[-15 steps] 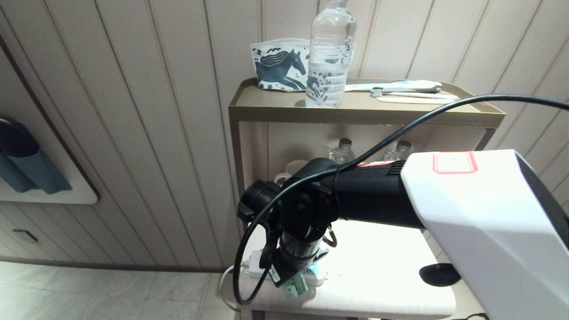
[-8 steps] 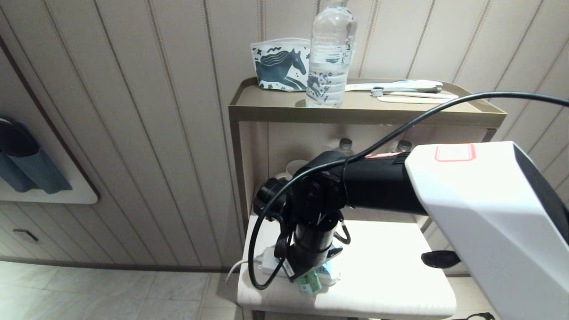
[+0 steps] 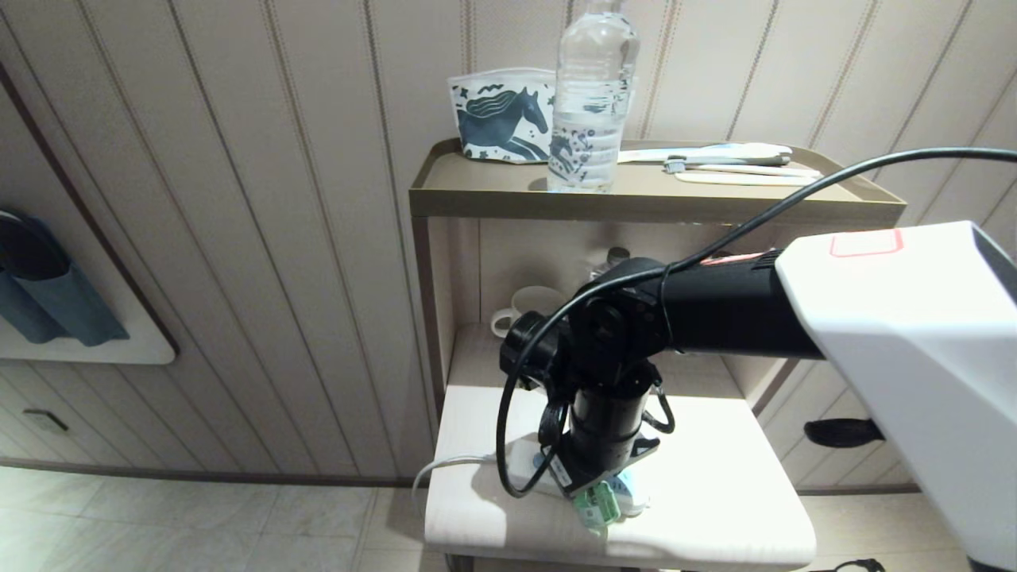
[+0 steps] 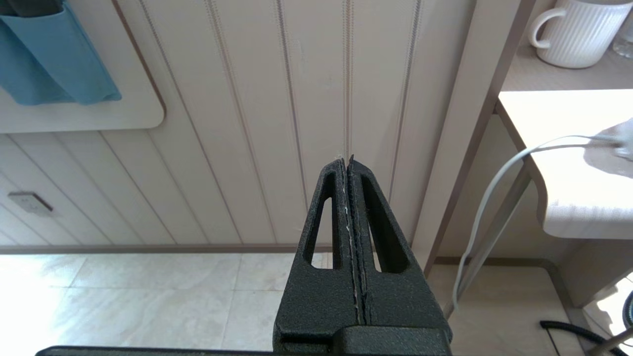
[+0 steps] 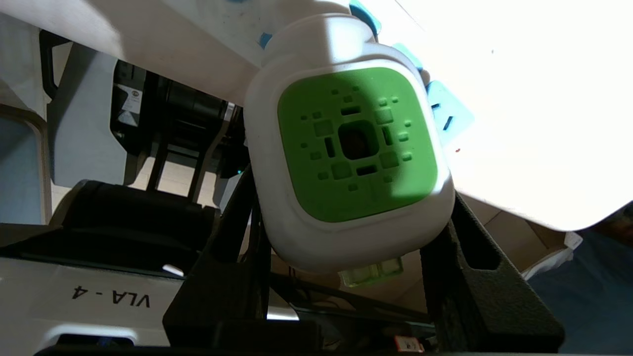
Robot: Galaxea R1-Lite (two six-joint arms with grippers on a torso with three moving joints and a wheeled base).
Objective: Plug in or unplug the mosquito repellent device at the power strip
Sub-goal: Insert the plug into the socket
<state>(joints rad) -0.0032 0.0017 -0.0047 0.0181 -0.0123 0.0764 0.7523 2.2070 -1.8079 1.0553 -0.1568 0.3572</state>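
Clamping mosquito repellent device (image 5: 346, 163) by its white head, right hand (image 3: 597, 499) | poised over power strip (image 3: 632, 499) for socket alignment | left hand (image 4: 350, 170) together, parked.

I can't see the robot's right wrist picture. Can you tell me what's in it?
The right gripper holds the mosquito repellent device, a white plug head with a green patterned face, between its black fingers. Just behind it are the power strip's light-blue sockets on a bright white surface.

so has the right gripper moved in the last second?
Yes. The right gripper, holding the repellent device, shifted rightward along the white table, relative to the shelf unit.
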